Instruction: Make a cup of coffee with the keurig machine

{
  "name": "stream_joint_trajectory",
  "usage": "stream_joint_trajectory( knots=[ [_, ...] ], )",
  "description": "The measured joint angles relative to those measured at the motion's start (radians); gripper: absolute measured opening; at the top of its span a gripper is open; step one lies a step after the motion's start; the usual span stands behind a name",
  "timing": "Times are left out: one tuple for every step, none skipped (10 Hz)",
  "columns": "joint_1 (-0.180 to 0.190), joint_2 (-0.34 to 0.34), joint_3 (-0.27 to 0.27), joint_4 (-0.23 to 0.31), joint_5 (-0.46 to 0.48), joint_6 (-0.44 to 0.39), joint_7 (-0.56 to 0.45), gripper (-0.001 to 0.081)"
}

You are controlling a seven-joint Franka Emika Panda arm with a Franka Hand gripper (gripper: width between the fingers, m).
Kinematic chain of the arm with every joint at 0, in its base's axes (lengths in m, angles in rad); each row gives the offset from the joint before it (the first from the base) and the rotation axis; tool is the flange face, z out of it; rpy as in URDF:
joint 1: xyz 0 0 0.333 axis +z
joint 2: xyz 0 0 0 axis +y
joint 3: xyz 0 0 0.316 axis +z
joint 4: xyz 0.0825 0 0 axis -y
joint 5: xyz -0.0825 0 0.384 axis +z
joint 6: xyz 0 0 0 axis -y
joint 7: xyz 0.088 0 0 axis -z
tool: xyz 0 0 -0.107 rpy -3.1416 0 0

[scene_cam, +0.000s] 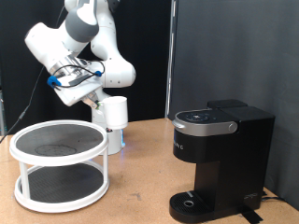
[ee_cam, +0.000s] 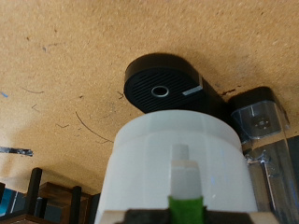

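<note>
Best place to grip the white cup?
Pinch the cup by its handle, which sticks out from its side. The gripper appears to hold it by the handle, raised above the table.

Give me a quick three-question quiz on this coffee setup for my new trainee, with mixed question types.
1. True or false: the cup stands on the drip base of the keurig machine.
2. What stands on the table at the exterior view's left? A) a white two-tier round rack B) a kettle C) a stack of plates
3. Fill in: the pincer holds the ___ above the table.

Key: 1 false, the cup is in the air, well away from the machine. 2 A. 3 cup.
</note>
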Motion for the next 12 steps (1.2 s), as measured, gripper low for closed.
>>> stream_joint_trajectory(
  knots=[
    [0.014,0.0,0.022,-0.002,0.022,0.02,0.008,0.007],
    [0.026,0.002,0.041,-0.004,0.043,0.039,0.013,0.007],
    [0.036,0.004,0.055,-0.004,0.062,0.052,0.018,0.007],
    [0.044,0.006,0.069,-0.004,0.077,0.065,0.023,0.007],
    [0.048,0.008,0.08,-0.004,0.089,0.072,0.028,0.007],
    [0.05,0.012,0.089,-0.004,0.092,0.073,0.028,0.007],
    [0.05,0.016,0.094,-0.003,0.093,0.075,0.028,0.007],
    [0.05,0.016,0.094,-0.001,0.093,0.075,0.028,0.007],
    [0.05,0.017,0.093,0.003,0.087,0.064,0.027,0.007],
    [0.05,0.017,0.094,0.004,0.083,0.06,0.027,0.007],
    [0.05,0.018,0.095,0.004,0.082,0.06,0.027,0.007],
    [0.05,0.022,0.1,0.002,0.082,0.063,0.027,0.007]
  ],
)
